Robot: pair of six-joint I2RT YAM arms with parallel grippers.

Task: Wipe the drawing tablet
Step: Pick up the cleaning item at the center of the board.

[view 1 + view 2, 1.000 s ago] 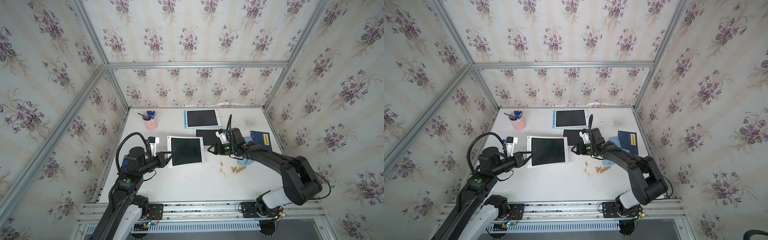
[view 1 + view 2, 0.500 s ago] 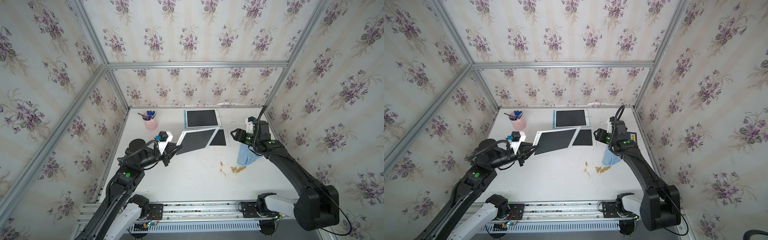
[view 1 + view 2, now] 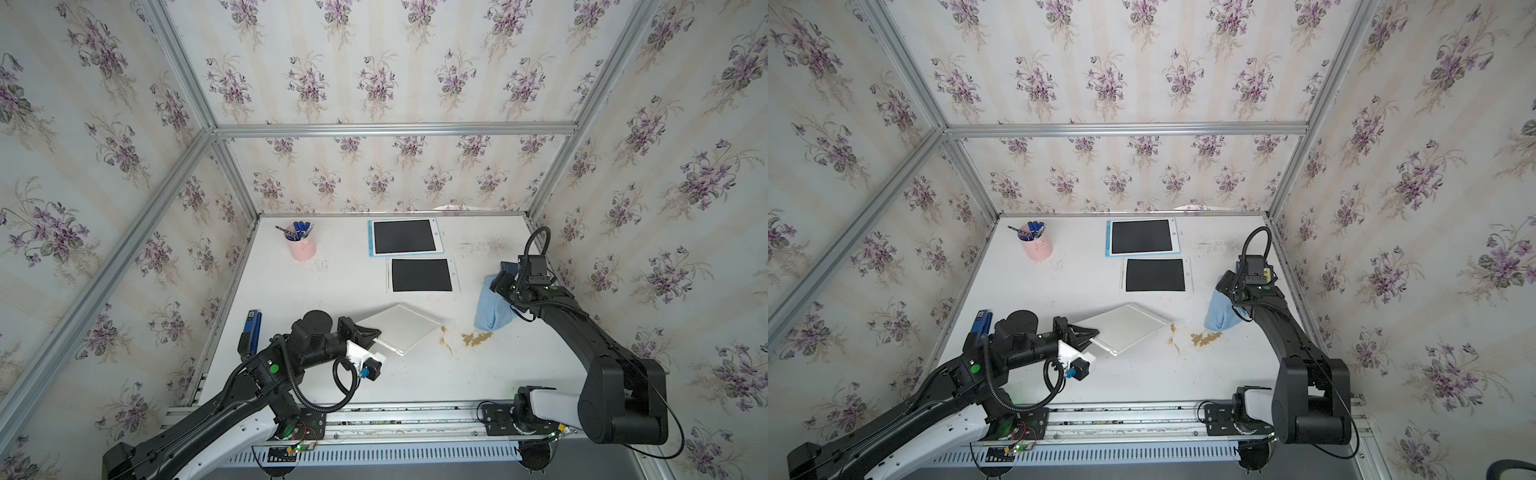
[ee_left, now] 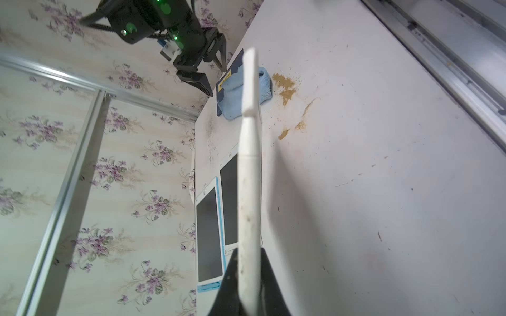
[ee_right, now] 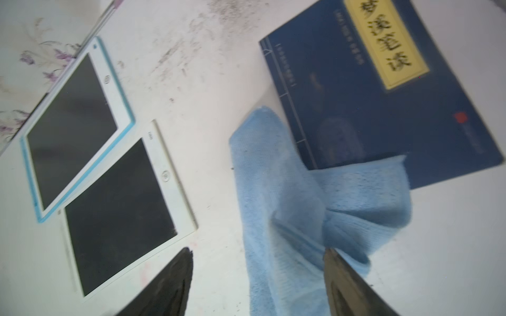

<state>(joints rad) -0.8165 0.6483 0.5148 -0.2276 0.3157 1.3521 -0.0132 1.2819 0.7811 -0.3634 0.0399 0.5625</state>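
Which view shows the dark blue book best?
Right wrist view: the dark blue book sits large in frame, yellow title label showing, blue cloth over one corner. Left wrist shows a strip beside the cloth; both top views only a scrap by the right arm.

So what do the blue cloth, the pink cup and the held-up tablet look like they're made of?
The cloth looks like soft fabric, maybe microfibre: matte, fine ribbed weave, limp folds. The cup is smooth pink, plastic or glazed ceramic; too small to tell. The held tablet is likely hard plastic: plain white matte back, thin rigid edge.
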